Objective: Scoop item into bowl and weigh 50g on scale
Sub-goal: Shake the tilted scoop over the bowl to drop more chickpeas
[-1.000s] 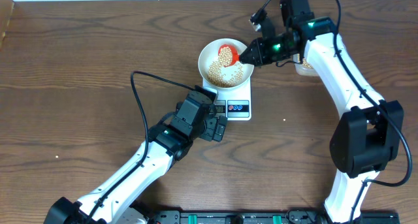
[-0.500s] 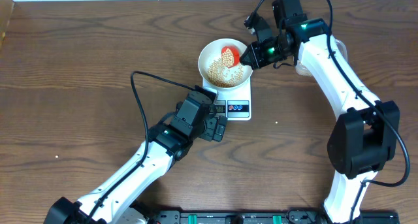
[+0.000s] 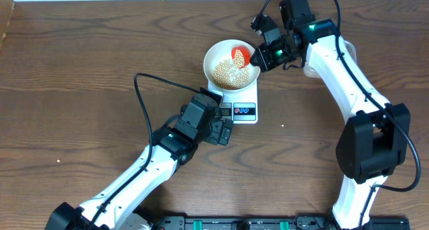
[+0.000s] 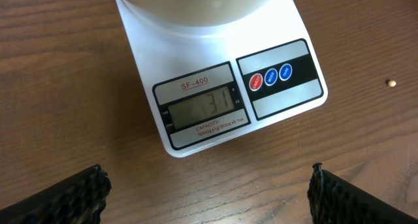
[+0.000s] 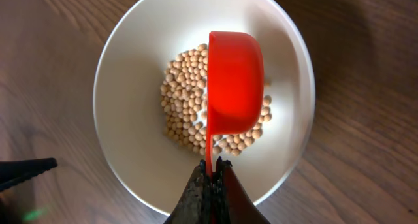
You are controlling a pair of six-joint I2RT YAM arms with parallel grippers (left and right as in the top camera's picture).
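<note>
Beans [image 5: 186, 96] in bowl [image 5: 130, 80] (on scale [image 4: 196, 51])

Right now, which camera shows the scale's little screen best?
The left wrist view: the scale fills the frame, its display facing the camera with digits visible. Overhead, the scale is small, partly under the bowl, its display too tiny to read. The right wrist view shows the bowl and beans but no scale.

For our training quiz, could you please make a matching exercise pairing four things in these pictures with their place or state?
Things: 1 beans; 2 bowl; 3 scoop; 4 left gripper.
States: A standing on the scale; B red, held by the shut right gripper; C open, near the scale; D lying in the bowl.
Pairs: 1-D; 2-A; 3-B; 4-C.
</note>
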